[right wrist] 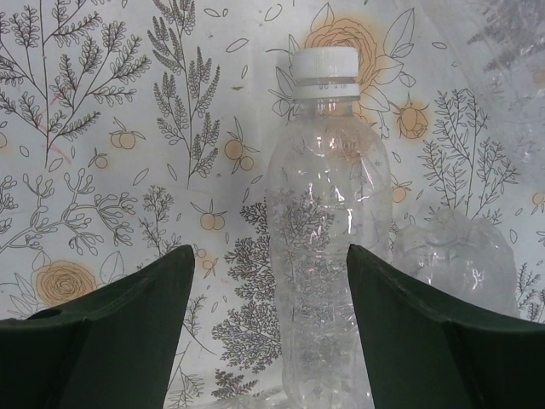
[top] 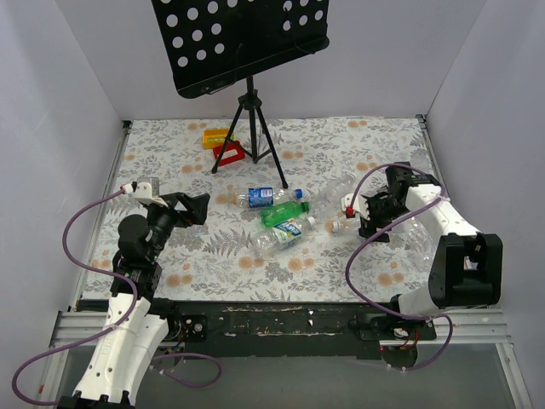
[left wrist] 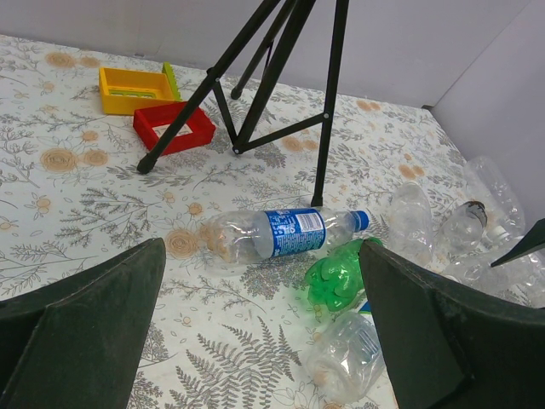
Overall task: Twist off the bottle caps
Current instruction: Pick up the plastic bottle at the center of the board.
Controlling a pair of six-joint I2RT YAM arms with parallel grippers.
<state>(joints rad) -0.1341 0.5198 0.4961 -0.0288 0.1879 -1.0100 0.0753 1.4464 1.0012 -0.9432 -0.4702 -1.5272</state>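
Note:
Three bottles lie in the middle of the table: a clear bottle with a blue label [top: 266, 196] [left wrist: 289, 232] and a blue cap [left wrist: 360, 220], a green bottle [top: 285, 213] [left wrist: 341, 273], and a clear labelled bottle [top: 279, 238] [left wrist: 349, 354]. My left gripper [top: 197, 209] [left wrist: 262, 256] is open and empty, left of them and pointing at them. My right gripper [top: 362, 215] [right wrist: 271, 251] is open above a clear bottle [right wrist: 328, 256] with a white cap [right wrist: 324, 68]. This bottle lies below the jaws, its cap pointing away from the wrist.
More clear bottles [top: 417, 230] [left wrist: 409, 217] lie at the right, near the right arm and wall. A black tripod [top: 249, 128] [left wrist: 281, 77] stands at the back middle, with a red open box and a yellow open box beside it.

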